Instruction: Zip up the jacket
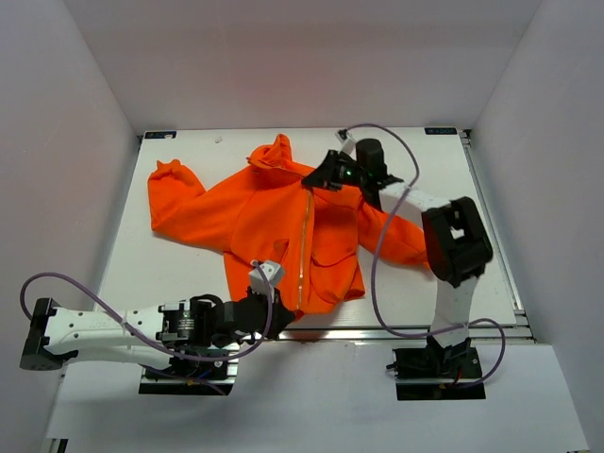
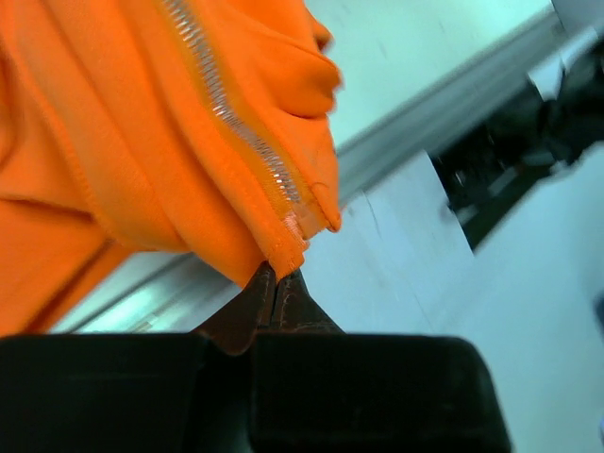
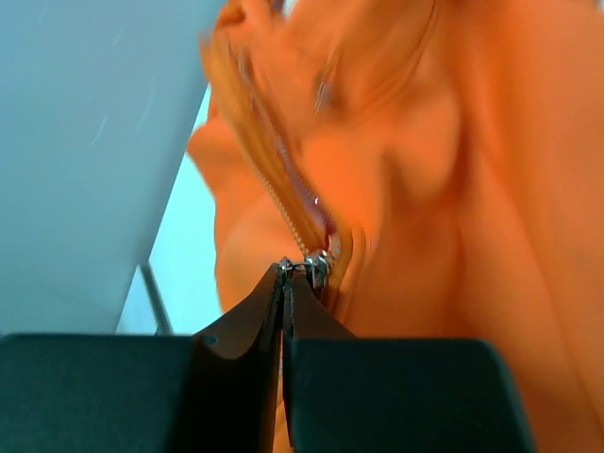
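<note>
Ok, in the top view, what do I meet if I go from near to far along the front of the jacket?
First the left gripper, shut on the hem of the jacket → zipper → right gripper, shut on the zipper pull → collar.

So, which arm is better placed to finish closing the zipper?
Right. The right end effector is shut on the zipper pull near the collar; the left end effector only pinches the jacket at its bottom hem, probably useful for keeping it taut.
</note>
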You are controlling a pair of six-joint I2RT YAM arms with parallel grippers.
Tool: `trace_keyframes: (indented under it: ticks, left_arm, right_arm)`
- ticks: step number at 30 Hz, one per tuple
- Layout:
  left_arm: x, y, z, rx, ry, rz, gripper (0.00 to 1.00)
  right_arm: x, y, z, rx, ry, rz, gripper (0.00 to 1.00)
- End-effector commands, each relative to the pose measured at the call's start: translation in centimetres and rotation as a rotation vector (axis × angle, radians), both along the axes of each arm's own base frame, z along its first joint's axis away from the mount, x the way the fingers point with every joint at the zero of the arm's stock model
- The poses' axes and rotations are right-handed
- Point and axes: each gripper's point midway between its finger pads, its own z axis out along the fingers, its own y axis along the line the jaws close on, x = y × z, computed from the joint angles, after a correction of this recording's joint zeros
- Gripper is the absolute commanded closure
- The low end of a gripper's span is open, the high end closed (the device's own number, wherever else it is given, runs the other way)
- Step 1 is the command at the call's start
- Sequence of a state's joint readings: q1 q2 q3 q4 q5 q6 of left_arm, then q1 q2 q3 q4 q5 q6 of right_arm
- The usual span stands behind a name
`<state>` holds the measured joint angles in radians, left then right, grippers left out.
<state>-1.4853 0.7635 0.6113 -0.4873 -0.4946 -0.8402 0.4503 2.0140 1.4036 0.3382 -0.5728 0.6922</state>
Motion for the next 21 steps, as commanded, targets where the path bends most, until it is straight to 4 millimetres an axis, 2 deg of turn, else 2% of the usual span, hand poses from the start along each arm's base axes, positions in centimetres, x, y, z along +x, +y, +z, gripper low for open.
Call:
trace_keyframes:
  ticks: [1,2,3,6,8,10,11,12,13,14,15,18,19,20,21]
  left_arm:
    - [-2.6,-1.3,1.6,-0.056,0.074,-0.113,1.00]
    - [-2.7,-1.4,1.6,-0.056,0.073,-0.116,1.00]
    - [-2.9,-1.5,1.6,-0.060,0.078,-0.127,1.00]
    - [-3.3,-1.5,1.3,-0.045,0.099,-0.145,1.00]
    - [-3.5,-1.4,1.5,-0.044,0.106,-0.149,1.00]
    - [-3.8,-1.5,1.5,-0.052,0.119,-0.157,1.00]
    - [-3.8,-1.4,1.4,-0.056,0.124,-0.156,1.00]
    - [-3.8,-1.4,1.4,-0.059,0.125,-0.155,1.00]
    - [-3.8,-1.4,1.5,-0.059,0.126,-0.156,1.00]
    - [-3.8,-1.3,1.4,-0.057,0.127,-0.153,1.00]
    - [-3.9,-1.4,1.5,-0.064,0.133,-0.153,1.00]
    - [-4.2,-1.4,1.7,-0.075,0.141,-0.168,1.00]
    - [-4.3,-1.4,1.8,-0.075,0.143,-0.172,1.00]
    - [-4.4,-1.4,1.9,-0.078,0.146,-0.179,1.00]
    - [-4.6,-1.5,2.0,-0.081,0.152,-0.186,1.00]
  right_arm:
    - [-4.0,-0.1,1.3,0.084,-0.052,0.054,1.00]
    - [-6.2,-0.7,-0.6,0.078,0.000,0.069,1.00]
    - [-7.5,-0.7,-1.0,0.094,0.020,0.102,1.00]
    - [-9.6,-0.7,-2.3,0.114,0.082,0.135,1.00]
    - [-9.9,-0.3,-3.0,0.117,0.098,0.150,1.00]
    - [-9.1,0.5,-2.3,0.132,0.074,0.151,1.00]
    - [-8.5,0.9,-2.8,0.132,0.082,0.144,1.00]
    - [-7.2,1.6,-1.2,0.155,0.046,0.143,1.00]
    - [-6.2,2.0,-0.6,0.168,0.028,0.137,1.00]
    - [-5.1,2.5,-1.1,0.167,0.033,0.124,1.00]
    - [-2.5,3.4,1.7,0.185,-0.021,0.094,1.00]
    - [3.6,4.5,1.1,0.097,-0.035,-0.034,1.00]
    - [7.3,5.8,4.0,0.109,-0.125,-0.073,1.00]
    - [10.0,5.7,4.7,0.091,-0.154,-0.151,1.00]
    - [11.9,5.8,5.8,0.086,-0.185,-0.182,1.00]
